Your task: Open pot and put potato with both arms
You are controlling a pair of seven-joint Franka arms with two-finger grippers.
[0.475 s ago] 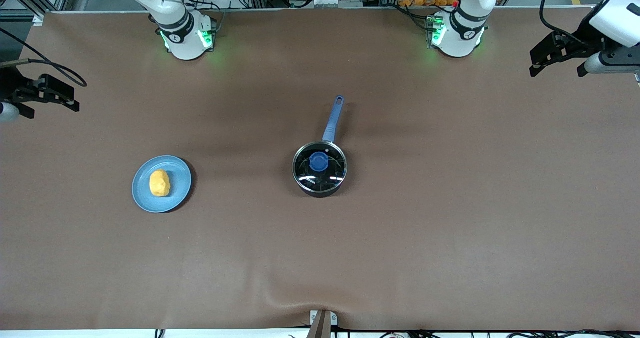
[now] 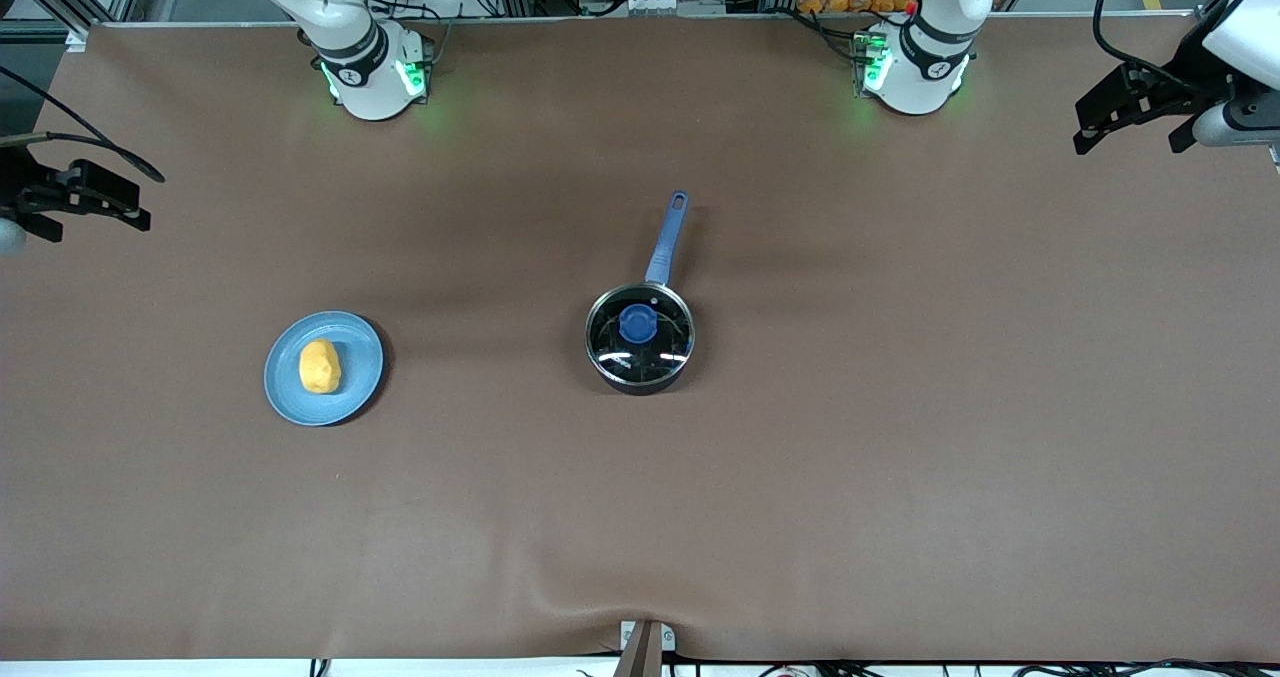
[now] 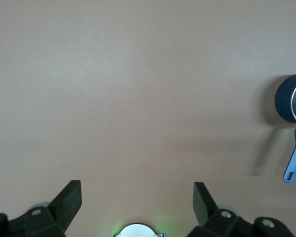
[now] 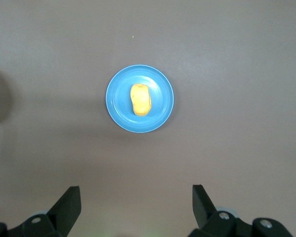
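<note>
The black pot stands mid-table with its glass lid and blue knob on it. Its blue handle points toward the robots' bases. The yellow-orange potato lies on a light-blue plate toward the right arm's end of the table. My left gripper hangs open and empty over the left arm's end, well away from the pot. My right gripper hangs open and empty over the right arm's end. In the right wrist view the potato and plate lie ahead of that gripper.
A brown mat covers the whole table, with a small wrinkle at its front edge by a clamp. Both arm bases glow green along the edge farthest from the front camera. Cables and racks sit past that edge.
Both grippers have drifted a little outward toward their own ends of the table. Pot, lid, plate and potato have not moved.
</note>
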